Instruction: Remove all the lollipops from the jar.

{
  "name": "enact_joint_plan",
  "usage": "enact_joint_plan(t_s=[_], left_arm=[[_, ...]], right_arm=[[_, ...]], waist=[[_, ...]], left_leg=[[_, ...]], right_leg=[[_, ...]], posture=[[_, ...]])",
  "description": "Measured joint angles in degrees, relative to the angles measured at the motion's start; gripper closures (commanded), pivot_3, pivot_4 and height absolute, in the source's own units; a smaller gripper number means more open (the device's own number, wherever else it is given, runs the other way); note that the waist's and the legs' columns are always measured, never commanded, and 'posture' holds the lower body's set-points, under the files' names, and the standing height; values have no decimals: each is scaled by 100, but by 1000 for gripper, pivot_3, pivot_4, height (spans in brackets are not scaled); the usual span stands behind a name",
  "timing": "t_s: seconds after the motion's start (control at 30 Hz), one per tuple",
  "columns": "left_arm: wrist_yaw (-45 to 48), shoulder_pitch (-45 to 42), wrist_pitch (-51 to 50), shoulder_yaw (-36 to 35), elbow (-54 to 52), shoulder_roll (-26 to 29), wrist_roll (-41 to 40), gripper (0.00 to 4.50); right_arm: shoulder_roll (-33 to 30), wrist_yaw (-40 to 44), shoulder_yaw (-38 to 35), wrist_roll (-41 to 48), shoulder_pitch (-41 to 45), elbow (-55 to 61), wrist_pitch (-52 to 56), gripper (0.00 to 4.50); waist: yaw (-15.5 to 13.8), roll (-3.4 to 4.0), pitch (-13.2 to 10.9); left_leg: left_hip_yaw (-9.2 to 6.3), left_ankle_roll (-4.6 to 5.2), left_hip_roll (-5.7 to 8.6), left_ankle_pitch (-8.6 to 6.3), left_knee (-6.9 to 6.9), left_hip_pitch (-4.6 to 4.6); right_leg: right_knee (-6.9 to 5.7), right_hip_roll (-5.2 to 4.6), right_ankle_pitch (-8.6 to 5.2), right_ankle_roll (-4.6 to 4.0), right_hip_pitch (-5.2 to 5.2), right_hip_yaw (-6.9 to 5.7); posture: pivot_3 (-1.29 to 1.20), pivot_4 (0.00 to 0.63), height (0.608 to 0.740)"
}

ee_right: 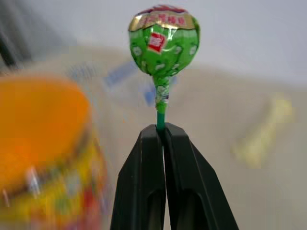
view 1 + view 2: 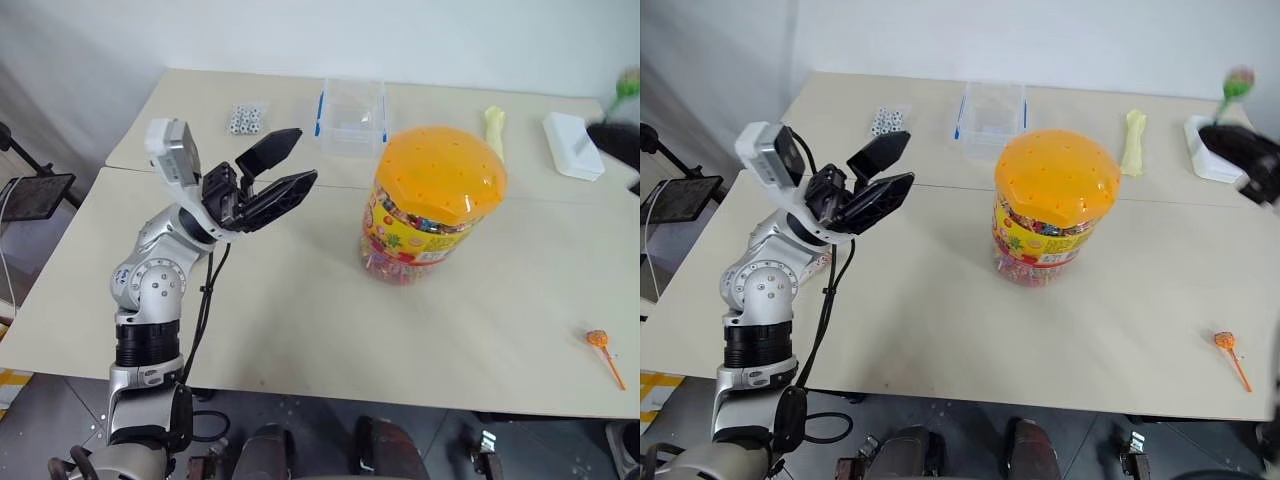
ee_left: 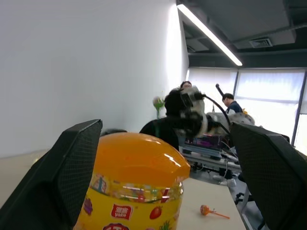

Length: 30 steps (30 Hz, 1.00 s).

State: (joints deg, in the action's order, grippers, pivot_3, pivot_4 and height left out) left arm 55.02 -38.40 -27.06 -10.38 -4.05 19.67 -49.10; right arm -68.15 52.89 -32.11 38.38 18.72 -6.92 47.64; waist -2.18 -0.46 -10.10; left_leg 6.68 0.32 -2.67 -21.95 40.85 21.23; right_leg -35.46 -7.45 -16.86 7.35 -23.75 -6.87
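The left pincer (image 2: 275, 175) hangs above the pale table (image 2: 300, 320), its two black fingers spread wide with nothing between them, pointed toward the jar, probably ready to steady it. Farther right stands the large clear plastic jar (image 2: 425, 215) with its orange domed lid dotted with small holes and a colourful label, upright near the middle of the table. Out at the table's right end, the right pincer (image 1: 162, 128) has its fingers pressed together on the thin green stick of a round green-wrapped lollipop (image 1: 164, 40), held upright well clear of the jar, apparently to be set down. One orange lollipop (image 2: 598, 340) already lies near the right front edge. That makes two lollipops in sight and one jar.
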Motion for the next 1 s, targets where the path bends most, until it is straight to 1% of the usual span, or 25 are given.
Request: enact_joint_plan(t_s=[0.03,0.07,0.17,0.3,0.4,0.5,0.63,0.7,0.77,0.8,0.87,0.9,1.0], left_arm=[[207,48,99,166,-38,157,158,0],[446,92,286,385,-47,329,430,0],[1087,224,709,1008,-30,626,1076,0],[1604,263,1148,1403,143,859,1591,0],[1878,260,1553,1603,514,1013,2048,0],[1923,226,1625,1599,695,964,2086,0],[2018,143,1650,1587,731,970,2109,0],[2004,142,1592,1532,739,981,2103,0],[1943,172,1434,1407,761,1081,2058,0],[1903,204,1409,1325,807,1125,2059,0],[1802,410,1487,1170,1058,1354,2179,0],[1735,568,1559,1097,1266,1481,2294,0],[1572,976,1785,997,1505,1729,2575,0]], right_arm=[[-160,98,24,-237,-625,91,139,4417],[-190,150,11,-393,-1140,236,258,4417],[-112,68,52,-662,-2008,660,547,4417],[19,-225,174,-1028,-2441,1114,485,4417],[307,-483,481,-1307,-2652,1187,372,4417],[583,-699,665,-1420,-2655,1189,363,3786],[625,-625,474,-1406,-2711,1313,333,2478],[629,-450,164,-1384,-2817,1346,77,1693],[850,9,-388,-1271,-2943,1392,-602,1064],[1039,320,-653,-1142,-3028,1479,-976,659],[1755,972,-1159,-628,-3076,1846,-1851,40],[2131,1232,-1339,-320,-3074,2005,-2204,40],[2391,1503,-1332,338,-3148,2325,-2218,40]], waist=[[16,-13,3],[29,-14,4],[130,24,6],[190,26,6],[179,26,6],[106,27,6],[53,27,6],[58,27,6],[66,26,5],[67,26,5],[79,26,5],[98,26,5],[110,27,4]], left_leg=[[2,-1,-2,0,-6,-10],[10,-1,-2,0,-6,-7],[45,7,0,4,2,-12],[37,3,-5,6,7,-20],[35,4,-4,6,5,-12],[31,4,-2,5,8,-3],[26,5,-1,5,10,-2],[26,5,-1,5,9,-3],[23,5,-2,5,8,-6],[22,5,-2,5,2,-10],[16,1,-8,4,-7,-26],[20,1,-8,4,-12,-29],[25,2,-7,4,1,-24]], right_leg=[[4,3,0,0,6,-3],[15,3,0,0,7,-2],[36,3,1,-2,7,25],[25,7,1,-5,10,27],[32,7,1,-5,9,22],[35,6,2,-3,6,19],[37,5,2,-3,9,17],[38,6,2,-2,10,17],[37,9,2,-2,11,16],[37,10,2,-2,12,15],[34,16,2,-2,21,10],[35,16,2,-2,21,14],[35,14,2,-2,20,21]], posture=[[0,150,740],[0,150,740],[0,150,740],[0,150,740],[0,150,740],[0,150,740],[0,150,740],[0,150,740],[0,150,740],[0,150,740],[0,150,740],[0,150,740],[0,150,740]])
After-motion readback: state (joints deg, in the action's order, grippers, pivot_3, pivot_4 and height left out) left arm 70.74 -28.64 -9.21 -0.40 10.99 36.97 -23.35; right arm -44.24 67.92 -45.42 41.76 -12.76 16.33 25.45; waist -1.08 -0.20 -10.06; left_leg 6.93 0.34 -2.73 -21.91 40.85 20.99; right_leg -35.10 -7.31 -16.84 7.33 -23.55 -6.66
